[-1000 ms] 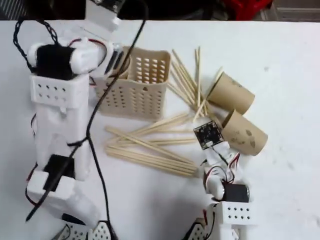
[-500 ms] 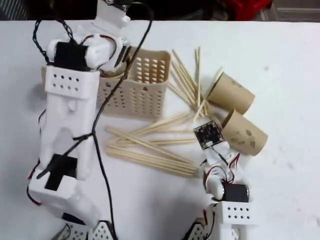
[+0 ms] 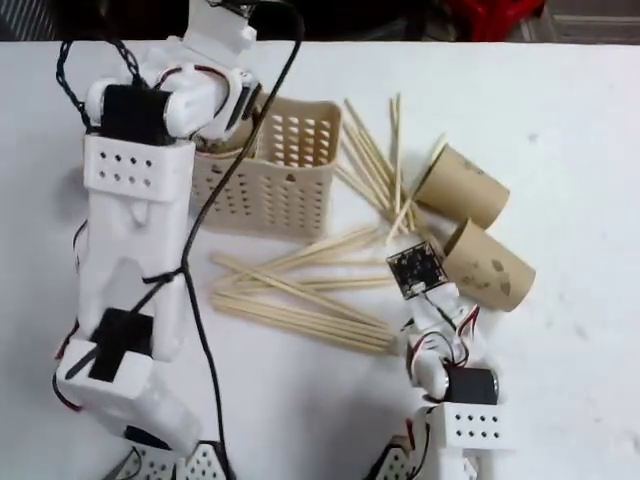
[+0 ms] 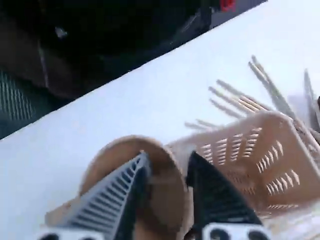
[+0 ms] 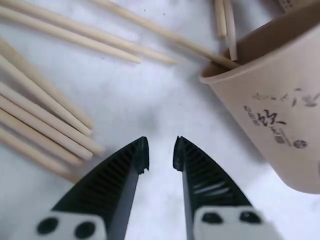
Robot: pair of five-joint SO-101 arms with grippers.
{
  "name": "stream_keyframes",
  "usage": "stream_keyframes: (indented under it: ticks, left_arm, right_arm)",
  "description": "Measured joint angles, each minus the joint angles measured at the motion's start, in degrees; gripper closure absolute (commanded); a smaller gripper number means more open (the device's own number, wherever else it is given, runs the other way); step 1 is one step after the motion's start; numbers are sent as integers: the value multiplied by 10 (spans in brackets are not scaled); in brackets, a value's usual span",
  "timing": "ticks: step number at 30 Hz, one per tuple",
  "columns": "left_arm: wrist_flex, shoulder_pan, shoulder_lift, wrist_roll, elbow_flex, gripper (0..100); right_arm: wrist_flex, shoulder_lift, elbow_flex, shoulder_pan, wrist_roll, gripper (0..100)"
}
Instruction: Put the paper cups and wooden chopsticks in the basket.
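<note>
In the last second the left arm has swung in to the basket (image 4: pixel 260 150), its left hand (image 4: pixel 167 157) parted around the rim of a cup (image 4: pixel 107 157) in the basket's end, so the cup looks released. The right hand (image 5: pixel 160 150) hangs narrowly parted and empty above the counter (image 3: pixel 560 120), between the chopsticks (image 3: pixel 300 300) and the two lying cups (image 3: pixel 462 187).

Hidden behind left arm (image 3: pixel 135 230): basket (image 3: pixel 290 170) left end. Cut by frame edge, right wrist view: lying cup (image 5: pixel 280 100), several chopsticks (image 5: pixel 50 119). Blurred and cropped, left wrist view: released cup (image 4: pixel 162 195).
</note>
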State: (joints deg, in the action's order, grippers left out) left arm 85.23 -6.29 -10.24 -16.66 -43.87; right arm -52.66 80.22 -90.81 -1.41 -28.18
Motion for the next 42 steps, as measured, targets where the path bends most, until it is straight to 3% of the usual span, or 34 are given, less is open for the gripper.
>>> stream_keyframes:
  ticks: [11, 18, 21, 25, 32, 42]
  left_arm:
    - [-20, -30, -52, 0, 79, 849]
    - [65, -24, -32, 0, -44, 849]
    - [107, 25, -18, 0, -119, 849]
    - [127, 144, -13, 4, -163, 849]
    - [62, 342, -33, 73, -79, 849]
    - [-111, 364, -213, 113, -33, 849]
  right_arm:
    - [0, 0, 0, -1, 1, 907]
    - [0, 0, 0, -1, 1, 907]
    - [0, 0, 0, -1, 1, 907]
    - [0, 0, 0, -1, 1, 907]
    - [0, 0, 0, -1, 1, 907]
    - [0, 0, 0, -1, 1, 907]
